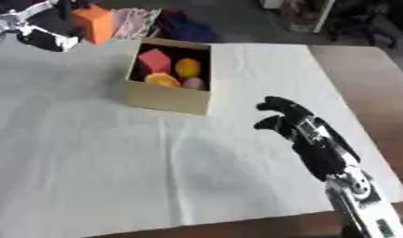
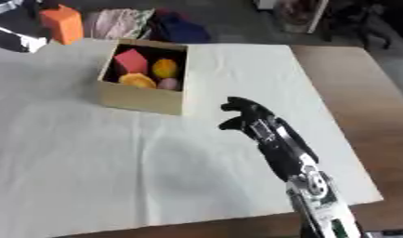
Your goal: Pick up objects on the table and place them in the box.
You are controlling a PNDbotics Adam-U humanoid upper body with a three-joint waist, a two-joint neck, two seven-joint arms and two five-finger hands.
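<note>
Left eye view: box [image 1: 167, 97] at 11 o'clock on white-clothed worktop [image 1: 91, 162], holding red block [image 1: 153, 59], yellow, orange, pink pieces. Right robot hand [image 1: 288, 122] at 4 o'clock, fingers curled, holding nothing.
Right eye view: orange block [image 2: 61, 22] held by left robot hand at 11 o'clock, above worktop.

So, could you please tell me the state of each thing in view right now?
box: upright, open, holding items
red block: in box
yellow object: in box
orange piece: in box
pink object: in box
right robot hand: curled, empty, above white cloth
orange block: in left robot hand, above the cloth
</note>
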